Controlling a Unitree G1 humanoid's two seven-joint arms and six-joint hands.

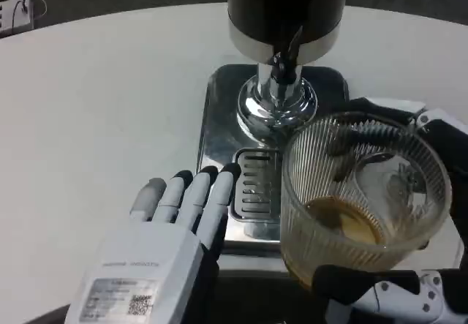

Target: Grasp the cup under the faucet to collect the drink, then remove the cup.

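Two hands are seen beside the dispenser [284, 39]. Left of its tray [219, 141], the left hand [172, 229] is laid flat, fingers extended, holding nothing, apparently waiting. Right of the faucet [284, 68], the cup [362, 192], partly filled, is gripped by the right hand [409, 265], seemingly being withdrawn.

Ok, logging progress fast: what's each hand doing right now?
Left hand: open, fingers flat, holding nothing.
Right hand: holding the cup, which has drink in it.

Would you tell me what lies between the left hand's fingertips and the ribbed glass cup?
In the head view, the slotted drip grate on the dispenser's steel base lies between the left hand and the cup, which the right hand holds.
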